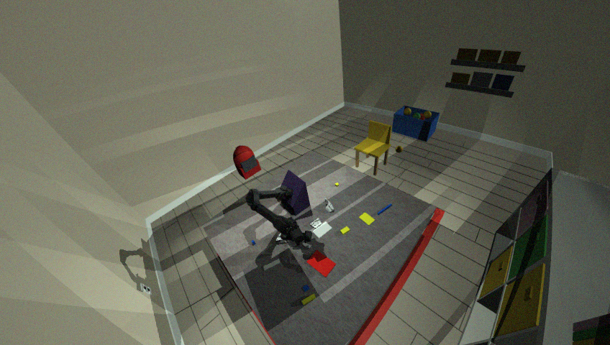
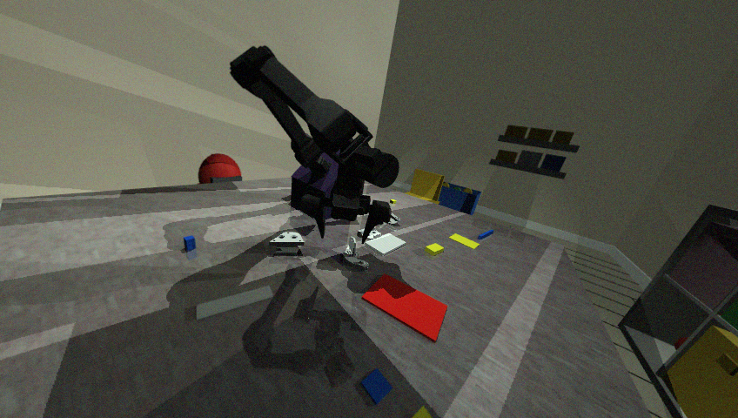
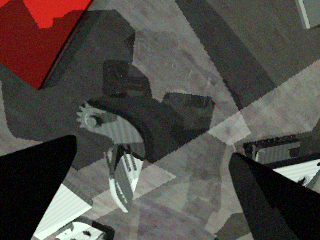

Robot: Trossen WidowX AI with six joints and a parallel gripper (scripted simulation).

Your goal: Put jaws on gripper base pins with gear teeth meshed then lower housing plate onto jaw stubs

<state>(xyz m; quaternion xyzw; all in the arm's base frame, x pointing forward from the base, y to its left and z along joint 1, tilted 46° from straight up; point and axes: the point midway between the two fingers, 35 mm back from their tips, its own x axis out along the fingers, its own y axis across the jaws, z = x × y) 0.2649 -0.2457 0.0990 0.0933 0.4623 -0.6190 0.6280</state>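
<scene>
My gripper (image 2: 342,239) (image 3: 155,152) is open and empty, its fingertips pointing down above a grey-white jaw (image 2: 354,259) (image 3: 122,131). The jaw lies on the mat, nearer the left finger in the wrist view, with gear teeth at one end. A second jaw (image 1: 329,207) (image 2: 394,220) lies farther back. A white part with holes (image 2: 287,238) (image 3: 305,172) stands left of the gripper in the exterior view. Another white part with holes (image 1: 316,222) (image 2: 368,234) (image 3: 80,231) lies behind the gripper. I cannot tell which is the base and which the housing plate.
A white plate (image 1: 321,230) (image 2: 385,244) (image 3: 60,211) lies close behind the gripper. A red plate (image 1: 323,265) (image 2: 412,309) (image 3: 25,60) lies in front. Yellow block (image 1: 344,230) (image 2: 434,249), blue rod (image 1: 384,208) and small blue block (image 2: 189,242) lie around. A purple wedge (image 1: 296,194) stands behind the arm.
</scene>
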